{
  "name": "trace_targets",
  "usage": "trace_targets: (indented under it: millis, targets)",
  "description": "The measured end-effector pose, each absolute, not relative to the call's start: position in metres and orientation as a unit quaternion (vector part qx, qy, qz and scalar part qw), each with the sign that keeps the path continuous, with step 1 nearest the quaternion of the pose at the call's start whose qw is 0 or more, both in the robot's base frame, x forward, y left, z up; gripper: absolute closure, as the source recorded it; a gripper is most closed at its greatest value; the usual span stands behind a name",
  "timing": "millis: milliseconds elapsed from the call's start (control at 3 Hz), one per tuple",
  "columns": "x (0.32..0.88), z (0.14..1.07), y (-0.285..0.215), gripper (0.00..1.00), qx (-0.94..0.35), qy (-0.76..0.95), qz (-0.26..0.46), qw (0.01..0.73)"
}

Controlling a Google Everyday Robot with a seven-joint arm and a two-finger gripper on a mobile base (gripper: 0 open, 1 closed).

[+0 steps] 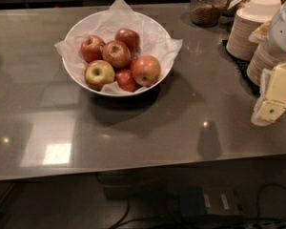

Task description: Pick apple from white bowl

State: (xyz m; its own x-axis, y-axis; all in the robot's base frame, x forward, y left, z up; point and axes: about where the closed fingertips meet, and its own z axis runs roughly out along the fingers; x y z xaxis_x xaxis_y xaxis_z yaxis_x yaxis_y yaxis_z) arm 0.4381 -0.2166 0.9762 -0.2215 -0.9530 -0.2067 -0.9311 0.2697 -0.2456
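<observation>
The white bowl (79, 81) stands on the grey counter at the upper middle, lined with crumpled white paper. It holds several apples. The large orange-red apple (146, 70) with a pale blush lies at the bowl's front right. A yellow-green apple (98, 73) lies at the front left, with darker red apples behind and between them. My gripper (272, 98), pale yellow and white, hangs above the counter at the right edge of the view. It is well to the right of the bowl, apart from it, and holds nothing that I can see.
Stacks of beige paper bowls (250, 27) stand at the back right, just behind my gripper. A glass jar (207, 5) stands at the back. The counter's front edge (133, 171) runs across the lower part of the view, with cables and a box below it.
</observation>
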Motion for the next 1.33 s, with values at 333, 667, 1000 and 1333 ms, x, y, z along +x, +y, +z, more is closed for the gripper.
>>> trace_targets:
  millis: [333,667,1000,1333]
  targets:
    - [0.438,0.976,-0.216,0.00,-0.603,0.781,-0.034,0.159]
    - [0.456,0.977,-0.199,0.00,-0.617,0.766,-0.031,0.177]
    - [0.480,0.991,-0.167,0.00,-0.638,0.739,-0.022,0.216]
    - [0.493,0.999,-0.127,0.00,-0.666,0.699,0.008,0.259]
